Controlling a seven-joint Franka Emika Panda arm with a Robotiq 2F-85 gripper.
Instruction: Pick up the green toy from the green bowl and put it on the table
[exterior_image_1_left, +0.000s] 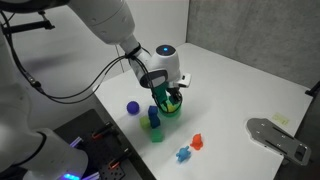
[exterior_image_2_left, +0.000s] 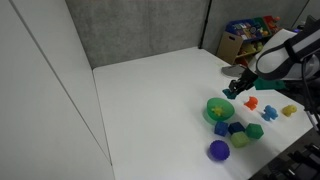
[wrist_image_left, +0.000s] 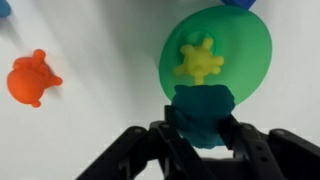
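My gripper (wrist_image_left: 203, 130) is pinching the green toy (wrist_image_left: 203, 108) — a dark teal-green lump held between both fingers. In the wrist view it hangs over the near rim of the green bowl (wrist_image_left: 250, 40). As far as I can tell the toy is clear of the bowl, not resting in it. A yellow spiky toy (wrist_image_left: 198, 61) sits alone inside. In an exterior view my gripper (exterior_image_2_left: 240, 88) hangs just above and beside the bowl (exterior_image_2_left: 210, 102). So I judge the step in hand is carrying the toy and placing it on the table (exterior_image_2_left: 150, 100).

To do it well, I hold the pinch firm and shift sideways off the bowl before lowering. Coming straight down could catch the rim or drop the toy back in.

I pick a bare patch. An orange toy (wrist_image_left: 30, 78) lies well off to one side in the wrist view. A purple ball (exterior_image_2_left: 218, 150), a blue block (exterior_image_2_left: 222, 128) and green blocks (exterior_image_2_left: 254, 131) crowd the table edge near the bowl. The open white stretch is the safe target. I lower until the toy touches, spread the fingers, then lift straight up.
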